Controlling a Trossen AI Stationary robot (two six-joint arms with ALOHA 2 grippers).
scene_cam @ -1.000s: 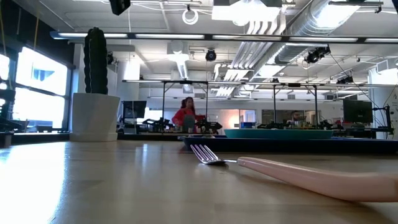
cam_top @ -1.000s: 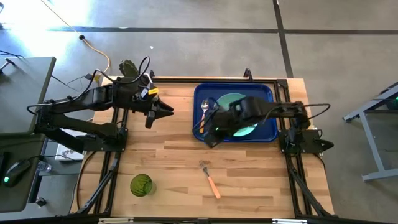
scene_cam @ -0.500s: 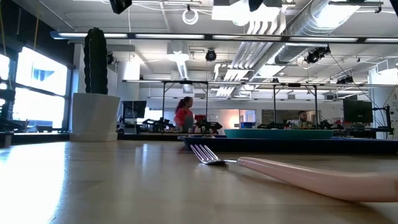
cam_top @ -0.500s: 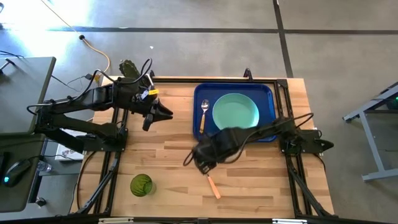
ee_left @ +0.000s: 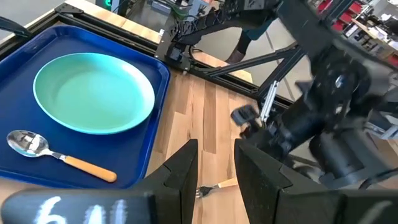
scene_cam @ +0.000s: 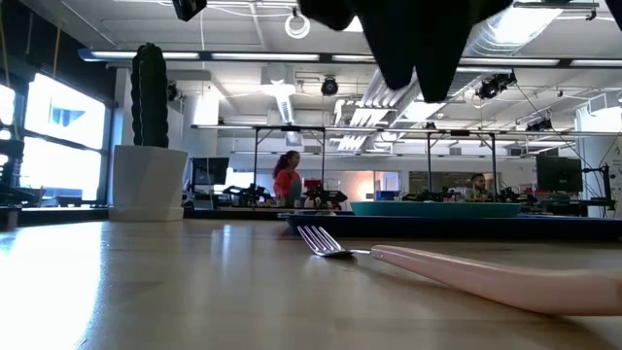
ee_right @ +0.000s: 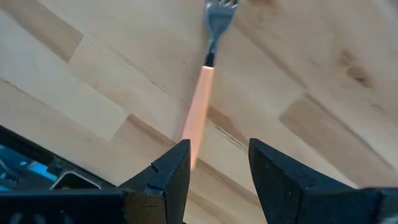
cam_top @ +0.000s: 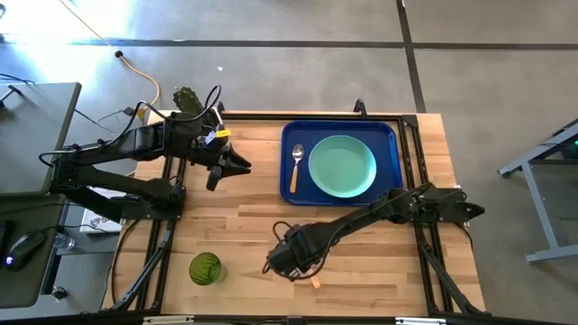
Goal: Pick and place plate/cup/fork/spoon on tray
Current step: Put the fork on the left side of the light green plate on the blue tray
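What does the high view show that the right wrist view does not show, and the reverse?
Only the high view shows the tray with the plate and the spoon on it, the cup near the table's front edge, the cactus at the back corner, and the left gripper waiting beside the tray. Only the right wrist view shows most of the fork, neck and handle, and the right gripper open above the handle. Both show the wooden table; in the high view only the end of the fork's handle shows beneath the right arm.
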